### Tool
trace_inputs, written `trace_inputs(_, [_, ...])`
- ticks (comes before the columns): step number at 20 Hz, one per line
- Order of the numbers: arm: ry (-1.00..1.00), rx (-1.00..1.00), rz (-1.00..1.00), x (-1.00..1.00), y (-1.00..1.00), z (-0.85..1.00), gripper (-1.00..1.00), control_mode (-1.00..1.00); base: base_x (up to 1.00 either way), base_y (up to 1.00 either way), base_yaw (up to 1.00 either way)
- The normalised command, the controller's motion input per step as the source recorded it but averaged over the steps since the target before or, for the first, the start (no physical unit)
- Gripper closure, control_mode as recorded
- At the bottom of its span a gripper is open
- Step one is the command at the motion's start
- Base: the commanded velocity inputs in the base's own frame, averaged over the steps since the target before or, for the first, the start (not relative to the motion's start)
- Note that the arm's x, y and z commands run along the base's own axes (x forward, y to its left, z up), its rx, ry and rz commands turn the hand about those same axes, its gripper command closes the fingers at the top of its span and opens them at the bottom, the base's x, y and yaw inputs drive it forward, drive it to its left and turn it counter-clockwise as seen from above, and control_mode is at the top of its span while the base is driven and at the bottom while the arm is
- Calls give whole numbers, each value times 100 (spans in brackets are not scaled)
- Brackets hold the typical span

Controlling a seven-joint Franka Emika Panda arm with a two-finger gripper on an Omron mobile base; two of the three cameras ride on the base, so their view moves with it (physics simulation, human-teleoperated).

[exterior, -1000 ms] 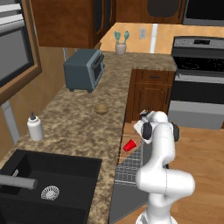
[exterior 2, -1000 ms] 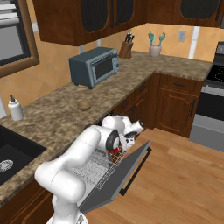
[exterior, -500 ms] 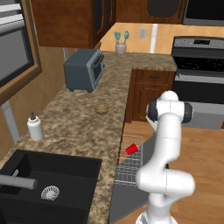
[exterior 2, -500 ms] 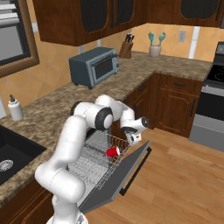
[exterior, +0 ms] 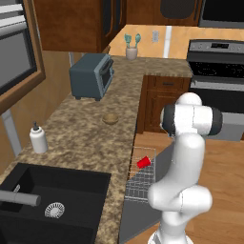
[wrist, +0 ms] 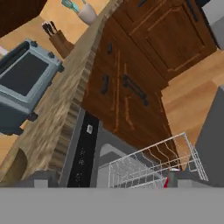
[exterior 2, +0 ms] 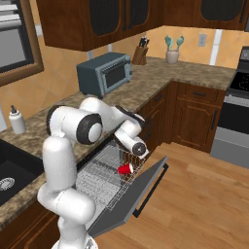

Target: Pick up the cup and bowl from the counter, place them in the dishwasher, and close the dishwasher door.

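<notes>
Right base view: nearest us, the dishwasher door (exterior 2: 127,201) hangs pulled down flat, and just behind it the white rack (exterior 2: 99,177) carries the cup (exterior 2: 125,169), lying on its side with its long axis roughly level and its mouth away from the counter. Above it the gripper (exterior 2: 142,151) hangs empty, fingers spread wide. Farther back on the counter (exterior: 86,138), the bowl (exterior: 110,118) sits upright, with the toaster oven (exterior: 90,75) beyond it.
</notes>
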Motion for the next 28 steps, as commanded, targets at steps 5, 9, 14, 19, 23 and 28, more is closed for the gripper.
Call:
trace_inputs(5, [-10,-28,0,-19,19,100,-100,-100,0,0,0])
trace_inputs(9, [6,-15,0,-13,7,100,-100,-100,0,0,0])
trace_inputs(14, [21,-8,0,-2,0,100,-100,-100,0,0,0])
trace_inputs(19, [43,-1,0,0,0,100,-100,-100,0,0,0])
trace_inputs(23, [48,0,0,0,0,100,-100,-100,0,0,0])
trace_inputs(28, [36,0,0,0,0,100,-100,-100,0,0,0])
